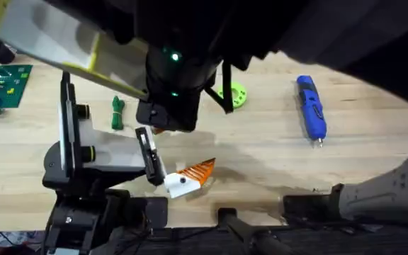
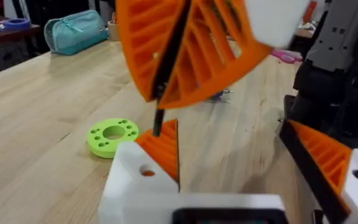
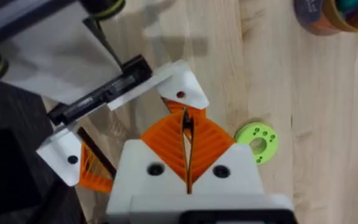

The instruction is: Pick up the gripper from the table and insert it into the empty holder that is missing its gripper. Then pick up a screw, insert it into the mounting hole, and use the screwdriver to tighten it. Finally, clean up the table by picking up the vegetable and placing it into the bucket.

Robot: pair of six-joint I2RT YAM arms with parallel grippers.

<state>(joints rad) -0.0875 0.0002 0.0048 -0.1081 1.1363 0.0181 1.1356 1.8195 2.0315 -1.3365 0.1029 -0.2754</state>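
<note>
Nearby, left gripper [image 2: 229, 127] released, fingers spread wide, raised above table [image 2: 42, 106] near holder [image 1: 83, 159]. Right gripper [image 3: 185, 121] clenched on thin black rod [image 2: 159, 115], just above holder's front. Vegetable [image 1: 117, 113] flat on wood just beyond holder. Lime disc [image 1: 234, 94] farther from holder. Screwdriver [image 1: 311, 106] well apart from holder, lying flat.

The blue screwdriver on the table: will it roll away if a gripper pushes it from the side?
Probably yes. The screwdriver is pen-shaped and lies flat on the bare table, so a side push may roll it. It looks rigid, and its thin metal tip may bend if knocked.
</note>
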